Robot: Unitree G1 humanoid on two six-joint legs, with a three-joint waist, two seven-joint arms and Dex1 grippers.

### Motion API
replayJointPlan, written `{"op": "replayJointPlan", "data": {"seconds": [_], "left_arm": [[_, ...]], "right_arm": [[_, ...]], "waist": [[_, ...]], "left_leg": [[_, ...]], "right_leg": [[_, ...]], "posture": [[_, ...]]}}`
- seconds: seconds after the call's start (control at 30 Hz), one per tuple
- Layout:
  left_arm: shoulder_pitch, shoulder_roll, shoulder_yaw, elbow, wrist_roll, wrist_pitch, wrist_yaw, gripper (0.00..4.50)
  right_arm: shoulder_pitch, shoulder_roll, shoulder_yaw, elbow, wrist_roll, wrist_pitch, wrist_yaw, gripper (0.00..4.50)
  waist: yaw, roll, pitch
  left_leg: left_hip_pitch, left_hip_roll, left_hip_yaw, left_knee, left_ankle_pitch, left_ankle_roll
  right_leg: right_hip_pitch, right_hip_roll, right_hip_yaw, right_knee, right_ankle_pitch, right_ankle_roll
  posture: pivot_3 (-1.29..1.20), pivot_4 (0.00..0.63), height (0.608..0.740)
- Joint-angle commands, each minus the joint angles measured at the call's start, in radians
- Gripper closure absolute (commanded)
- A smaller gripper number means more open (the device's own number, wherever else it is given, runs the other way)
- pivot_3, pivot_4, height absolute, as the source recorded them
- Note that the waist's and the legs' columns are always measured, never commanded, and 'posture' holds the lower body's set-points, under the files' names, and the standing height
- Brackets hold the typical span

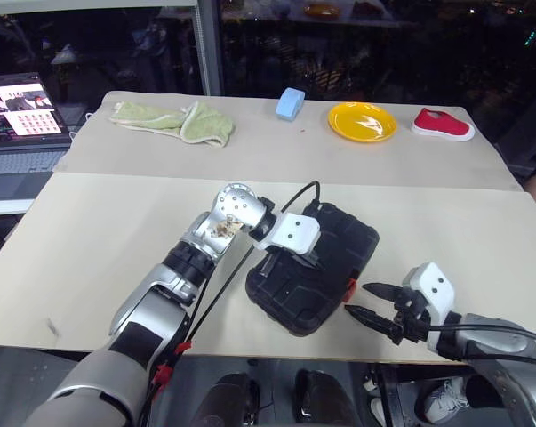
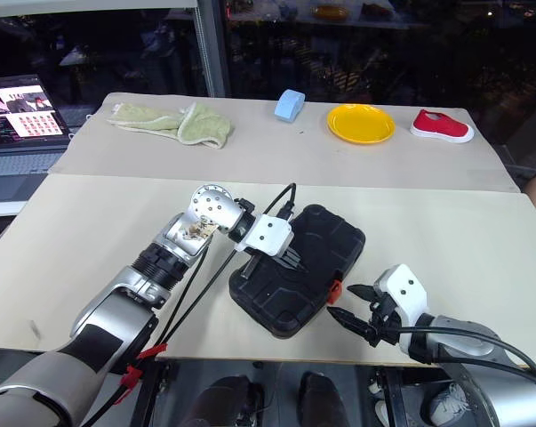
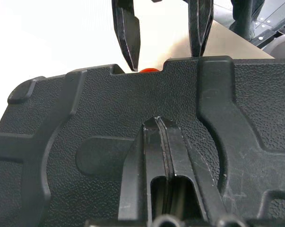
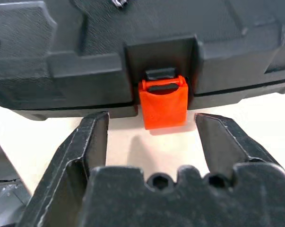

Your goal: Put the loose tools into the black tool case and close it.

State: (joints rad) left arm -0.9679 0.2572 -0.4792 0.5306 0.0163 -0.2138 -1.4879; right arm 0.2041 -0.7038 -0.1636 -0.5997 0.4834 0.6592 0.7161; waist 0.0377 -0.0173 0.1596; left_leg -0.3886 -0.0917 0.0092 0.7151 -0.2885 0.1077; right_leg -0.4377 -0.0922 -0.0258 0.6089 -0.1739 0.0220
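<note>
Right tool (image 1: 368, 302) open by orange latch (image 4: 162, 102), black tool case (image 1: 290, 294) closed

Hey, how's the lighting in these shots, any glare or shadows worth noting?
Left wrist view: the table beyond the black tool case is washed out white. Right wrist view: the orange latch casts a soft shadow on the table. Left eye view: even light on the tables, dark behind.

Bare table (image 1: 143, 231) all round closed black tool case (image 1: 325, 294); towel (image 1: 174, 120), plate (image 1: 361, 121), shoe (image 1: 442, 124) far back.
</note>
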Motion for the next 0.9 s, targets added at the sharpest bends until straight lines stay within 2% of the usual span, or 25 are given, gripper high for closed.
{"op": "replayJointPlan", "data": {"seconds": [0.03, 0.27, 0.37, 0.5, 0.77, 0.9], "left_arm": [[0.026, 0.021, -0.046, 0.018, 0.045, 0.012, -0.026, 4.50], [0.021, 0.025, -0.045, 0.015, 0.046, 0.014, -0.026, 4.50], [0.021, 0.028, -0.044, 0.011, 0.044, 0.017, -0.028, 4.50], [0.018, 0.028, -0.043, 0.013, 0.044, 0.018, -0.028, 4.50], [0.020, 0.029, -0.044, 0.013, 0.044, 0.014, -0.029, 4.50], [0.019, 0.027, -0.045, 0.021, 0.047, 0.007, -0.028, 4.50]], "right_arm": [[-0.030, 0.005, 0.018, 0.030, -0.020, -0.046, 0.005, 1.31], [-0.073, 0.027, 0.065, 0.102, -0.053, -0.095, 0.012, 1.31], [-0.075, 0.033, 0.077, 0.110, -0.064, -0.112, 0.015, 2.05], [-0.074, 0.039, 0.076, 0.113, -0.069, -0.129, 0.019, 3.29], [-0.026, 0.018, 0.053, 0.088, -0.084, -0.177, 0.045, 3.30], [-0.010, 0.019, 0.023, 0.085, -0.078, -0.206, 0.045, 3.30]], "waist": [[0.000, 0.000, 0.000], [-0.002, 0.000, 0.000], [-0.002, 0.000, 0.000], [-0.003, 0.000, 0.000], [0.000, 0.000, 0.000], [0.001, 0.000, 0.000]], "left_leg": [[0.000, 0.000, 0.000, 0.000, 0.000, 0.000], [0.000, 0.000, 0.000, 0.000, -0.001, 0.001], [0.000, 0.000, 0.000, 0.000, -0.001, 0.001], [0.000, 0.000, 0.000, 0.000, -0.001, 0.001], [0.000, 0.000, 0.000, 0.000, -0.001, 0.001], [0.000, 0.000, 0.000, 0.000, 0.002, -0.004]], "right_leg": [[0.000, 0.000, 0.000, 0.000, 0.000, 0.000], [0.000, 0.000, 0.000, 0.001, 0.000, 0.000], [0.000, 0.000, 0.000, 0.001, 0.000, 0.000], [0.000, 0.000, 0.000, 0.001, 0.000, 0.000], [0.000, 0.001, 0.000, 0.001, 0.000, -0.001], [0.000, 0.000, 0.000, 0.001, 0.000, -0.001]], "posture": [[0.00, 0.150, 0.732], [0.00, 0.150, 0.732], [0.00, 0.150, 0.732], [0.00, 0.150, 0.732], [0.00, 0.150, 0.732], [0.00, 0.150, 0.732]]}}
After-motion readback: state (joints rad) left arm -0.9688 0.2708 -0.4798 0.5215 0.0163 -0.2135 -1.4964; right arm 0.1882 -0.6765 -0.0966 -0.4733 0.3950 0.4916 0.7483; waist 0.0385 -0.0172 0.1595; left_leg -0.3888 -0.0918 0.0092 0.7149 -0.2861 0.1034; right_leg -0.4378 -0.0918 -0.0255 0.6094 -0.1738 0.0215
